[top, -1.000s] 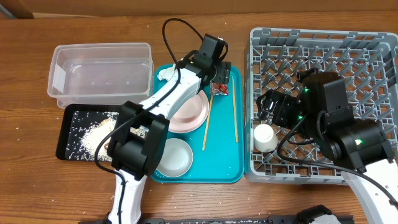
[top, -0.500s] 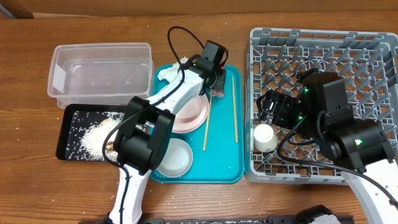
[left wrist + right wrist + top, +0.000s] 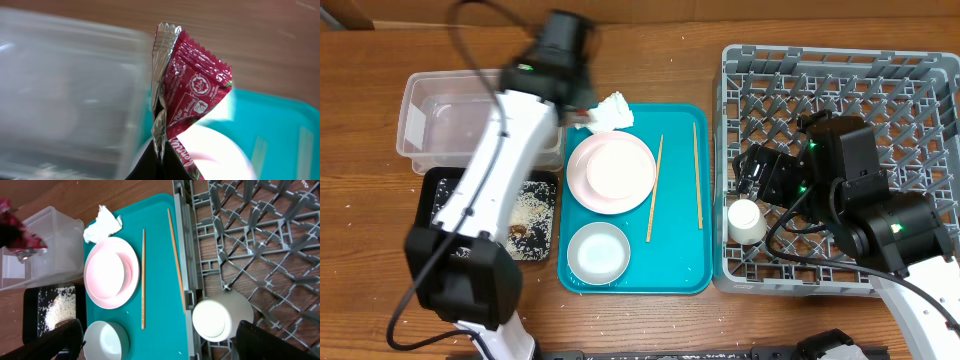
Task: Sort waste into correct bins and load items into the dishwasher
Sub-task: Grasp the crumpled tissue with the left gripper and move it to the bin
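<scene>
While your left gripper is clamped shut on the red wrapper, the wrapper hangs at the clear tub's rim nearest the teal tray, the tub's hollow lying just leftward.

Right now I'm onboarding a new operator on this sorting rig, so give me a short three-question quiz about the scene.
1. True or false: the small white cup sits in the grey dish rack.
2. Fill in: the left end effector holds a red ____.
3. How many chopsticks lie on the teal tray?

Key: 1 true; 2 wrapper; 3 two.
</scene>
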`<action>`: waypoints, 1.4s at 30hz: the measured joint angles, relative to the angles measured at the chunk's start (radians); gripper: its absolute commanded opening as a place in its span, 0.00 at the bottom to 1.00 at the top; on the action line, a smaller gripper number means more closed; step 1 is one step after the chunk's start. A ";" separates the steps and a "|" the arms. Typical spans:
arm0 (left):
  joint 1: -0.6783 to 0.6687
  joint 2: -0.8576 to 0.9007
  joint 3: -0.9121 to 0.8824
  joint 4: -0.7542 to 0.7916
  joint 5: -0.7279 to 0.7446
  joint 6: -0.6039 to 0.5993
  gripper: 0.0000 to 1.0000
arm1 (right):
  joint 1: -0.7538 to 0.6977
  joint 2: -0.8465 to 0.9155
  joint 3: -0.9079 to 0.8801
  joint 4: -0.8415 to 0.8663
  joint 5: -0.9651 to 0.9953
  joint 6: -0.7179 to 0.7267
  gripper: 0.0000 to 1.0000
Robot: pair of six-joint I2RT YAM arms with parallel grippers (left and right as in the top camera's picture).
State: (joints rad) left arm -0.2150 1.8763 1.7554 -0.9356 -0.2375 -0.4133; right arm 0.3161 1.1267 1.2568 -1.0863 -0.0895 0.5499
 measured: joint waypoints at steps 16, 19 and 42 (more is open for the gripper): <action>0.054 0.114 -0.045 0.171 0.208 0.180 0.78 | 0.000 0.000 0.000 -0.006 0.000 0.000 1.00; -0.026 0.124 -0.045 0.224 0.188 0.234 0.78 | 0.000 0.002 0.000 -0.006 0.000 0.000 1.00; -0.111 0.384 -0.030 0.317 0.182 0.238 0.04 | 0.000 0.078 0.000 -0.040 0.000 0.000 1.00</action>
State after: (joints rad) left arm -0.3256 2.2601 1.7252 -0.6182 -0.0555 -0.1753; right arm 0.3161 1.2045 1.2568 -1.1259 -0.0898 0.5503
